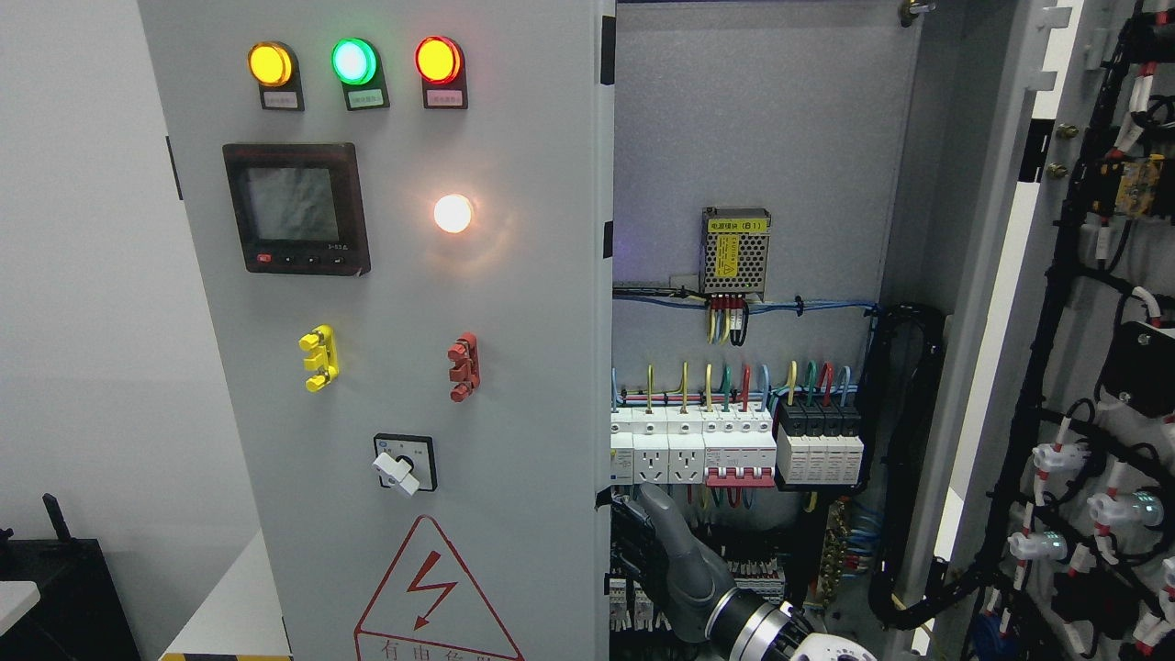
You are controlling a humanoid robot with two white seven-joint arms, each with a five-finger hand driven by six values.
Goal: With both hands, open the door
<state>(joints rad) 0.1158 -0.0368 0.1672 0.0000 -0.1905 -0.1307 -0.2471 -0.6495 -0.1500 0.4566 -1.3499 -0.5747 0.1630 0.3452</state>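
Curling behind the left door's [413,367] free edge, right hand [656,551] fingers [633,542], gripping it.

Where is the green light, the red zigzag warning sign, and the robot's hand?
green light [354,61], head view, middle of the glowing lens.
warning sign [431,588], head view, on the lightning bolt.
right hand [663,543], head view, grey back of the hand.
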